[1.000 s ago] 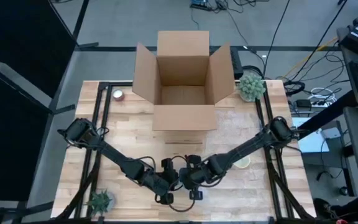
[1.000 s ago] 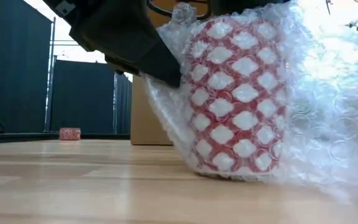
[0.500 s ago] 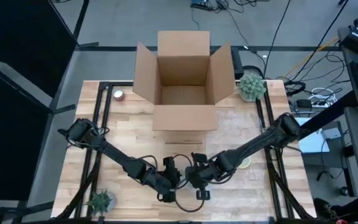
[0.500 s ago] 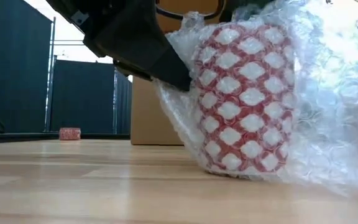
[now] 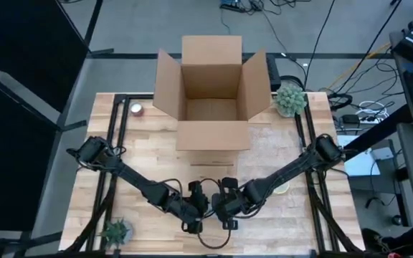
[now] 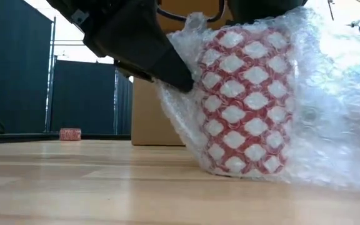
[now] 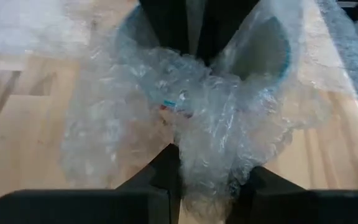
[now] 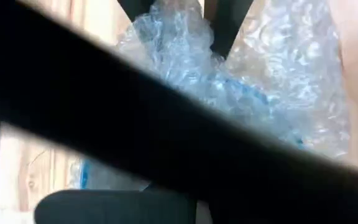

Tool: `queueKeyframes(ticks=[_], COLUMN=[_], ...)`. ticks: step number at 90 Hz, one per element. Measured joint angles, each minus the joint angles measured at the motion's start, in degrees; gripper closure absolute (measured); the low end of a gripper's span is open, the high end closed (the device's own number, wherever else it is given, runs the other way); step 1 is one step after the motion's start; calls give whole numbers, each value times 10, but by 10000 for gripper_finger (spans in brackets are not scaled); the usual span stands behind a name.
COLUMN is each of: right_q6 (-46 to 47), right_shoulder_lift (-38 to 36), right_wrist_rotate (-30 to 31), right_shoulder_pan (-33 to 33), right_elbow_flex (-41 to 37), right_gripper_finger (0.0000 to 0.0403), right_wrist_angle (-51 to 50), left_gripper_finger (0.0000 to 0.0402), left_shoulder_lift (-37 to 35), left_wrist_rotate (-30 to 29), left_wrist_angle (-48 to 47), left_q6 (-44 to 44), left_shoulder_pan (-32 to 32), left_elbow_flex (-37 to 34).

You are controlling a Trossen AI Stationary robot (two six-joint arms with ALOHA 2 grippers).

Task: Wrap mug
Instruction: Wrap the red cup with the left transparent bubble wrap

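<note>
1. The mug (image 6: 245, 103) (red and white diamond pattern) stands upright at the table's (image 5: 278, 150) front edge, midway between the arms, with bubble wrap (image 6: 330, 106) all round it.
2. The left gripper (image 5: 201, 206) is right against the mug, pinching a bunch of wrap between its fingers (image 7: 160, 177) in the left wrist view.
3. The right gripper (image 5: 222, 208) sits just beside it on the other side, also pushed into the wrap; can't tell if its fingers are spread or closed, its own wrist view is mostly blocked.
4. Behind them the open box (image 5: 210, 93) stands at the back of the table, well apart.
</note>
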Motion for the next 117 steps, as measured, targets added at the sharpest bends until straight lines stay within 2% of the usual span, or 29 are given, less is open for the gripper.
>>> queueKeyframes(ticks=[11, 31, 59, 72, 80, 88, 98, 107, 117], right_q6=[-1, -7, -11, -11, -10, -11, -10, -9, -9], right_shoulder_lift=[0, 0, 0, 0, 0, 0, 0, 0, 0], right_wrist_rotate=[-3, -5, -4, -4, -4, -4, -4, -4, -4], right_shoulder_pan=[0, 0, 1, 1, 2, 3, 3, 4, 4], right_elbow_flex=[0, 0, 0, 0, 0, 0, 0, -1, -1], right_gripper_finger=[403, 403, 403, 403, 403, 403, 403, 403, 403], right_wrist_angle=[1, 0, -1, -1, -1, -1, -1, 0, 0], left_gripper_finger=[328, 269, 256, 256, 256, 261, 273, 284, 293], left_shoulder_lift=[-1, -28, -121, -151, -147, -132, -115, -106, -83], left_wrist_rotate=[34, 54, 5, -94, -112, -112, -101, -52, 4], left_wrist_angle=[1, -23, -117, -199, -236, -188, -62, 56, 136], left_q6=[6, 24, 24, -1, -17, -13, 18, 52, 69], left_shoulder_pan=[1, -7, -22, -25, -21, -9, 6, 14, 20], left_elbow_flex=[1, 1, 1, 2, -8, -38, -60, -60, -60])
